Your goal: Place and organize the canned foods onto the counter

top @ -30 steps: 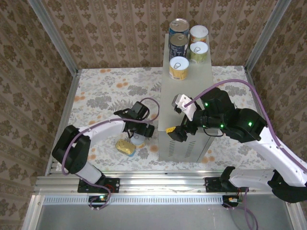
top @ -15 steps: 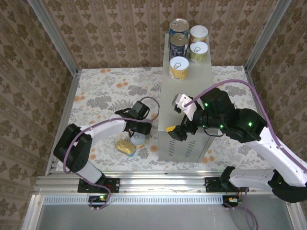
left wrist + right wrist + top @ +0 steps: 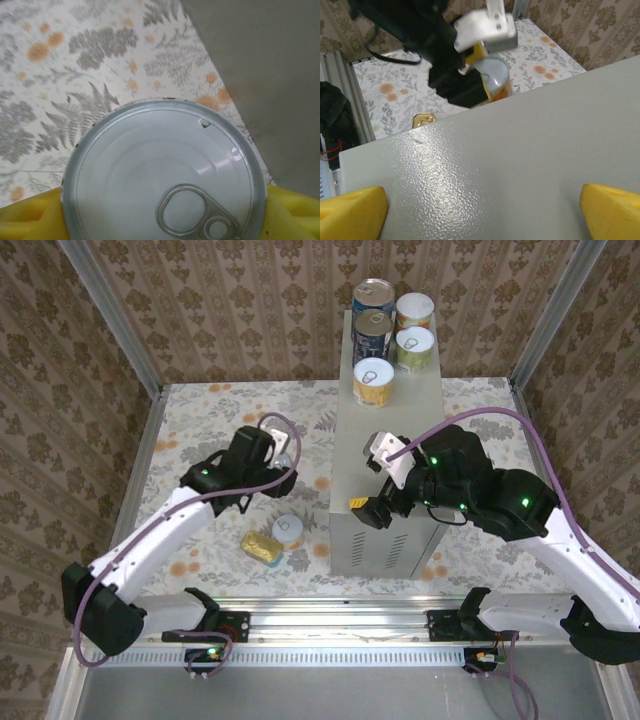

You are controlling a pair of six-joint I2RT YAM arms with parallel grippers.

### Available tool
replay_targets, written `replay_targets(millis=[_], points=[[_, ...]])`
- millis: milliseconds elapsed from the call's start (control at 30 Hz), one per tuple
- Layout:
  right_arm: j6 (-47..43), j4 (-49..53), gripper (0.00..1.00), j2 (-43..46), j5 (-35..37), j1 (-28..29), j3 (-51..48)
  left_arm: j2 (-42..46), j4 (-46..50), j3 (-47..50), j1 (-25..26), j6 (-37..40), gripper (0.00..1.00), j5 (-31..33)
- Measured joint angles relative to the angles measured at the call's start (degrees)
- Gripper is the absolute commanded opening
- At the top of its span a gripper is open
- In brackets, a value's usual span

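Most of the job looks done. Five tins stand in a tidy cluster on the counter [image 3: 385, 425], at top centre of the overhead frame. Two blue cans [image 3: 372, 332] form a column, and an orange-and-white, a green and a yellow can [image 3: 372, 382] sit to their right and below them.

The left gripper [image 3: 162, 220], left of centre overhead, is partly closed on a pull-tab can [image 3: 160, 165], with its yellow fingers [image 3: 30, 220] pressed against either side. The wrist hides this can from above, so it is probably, not certainly, lifted clear of the floral floor [image 3: 200, 410].

Two more pieces sit on that floor near the counter's left wall, low in the frame. One is a white-lidded can [image 3: 288, 530], and just beside it lies an oblong tin [image 3: 260, 546].

The right gripper [image 3: 482, 210] hangs over the counter's lower end, its jaws spread wide with nothing between them.

By my reckoning three pieces are left to place, the gripped one first.
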State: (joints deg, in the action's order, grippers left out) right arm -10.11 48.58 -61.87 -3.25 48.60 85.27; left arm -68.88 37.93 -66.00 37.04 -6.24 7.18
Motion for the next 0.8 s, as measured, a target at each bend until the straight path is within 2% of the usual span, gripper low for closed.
replay_targets(millis=[200, 367, 533, 633, 800], points=[[0.0, -1.9, 1.00, 1.0, 1.4, 0.0, -0.6, 2.4, 7.4, -9.0, -3.4, 4.6, 0.00, -7.3], [0.3, -3.5, 1.00, 2.5, 3.8, 0.0, -1.4, 3.8, 11.6, -14.4, -3.3, 7.6, 0.00, -20.5], [2.0, -3.8, 1.00, 3.0, 9.5, 0.0, -1.4, 4.0, 15.0, -19.9, -3.0, 8.7, 0.00, -32.4], [2.4, -4.7, 1.00, 4.1, 11.9, 0.0, -2.0, 4.0, 17.4, -24.2, -1.9, 9.5, 0.00, -36.2], [2.1, -5.4, 1.00, 7.0, 11.6, 0.0, -3.8, 4.0, 20.8, -30.3, -0.2, 11.2, 0.00, -40.0]])
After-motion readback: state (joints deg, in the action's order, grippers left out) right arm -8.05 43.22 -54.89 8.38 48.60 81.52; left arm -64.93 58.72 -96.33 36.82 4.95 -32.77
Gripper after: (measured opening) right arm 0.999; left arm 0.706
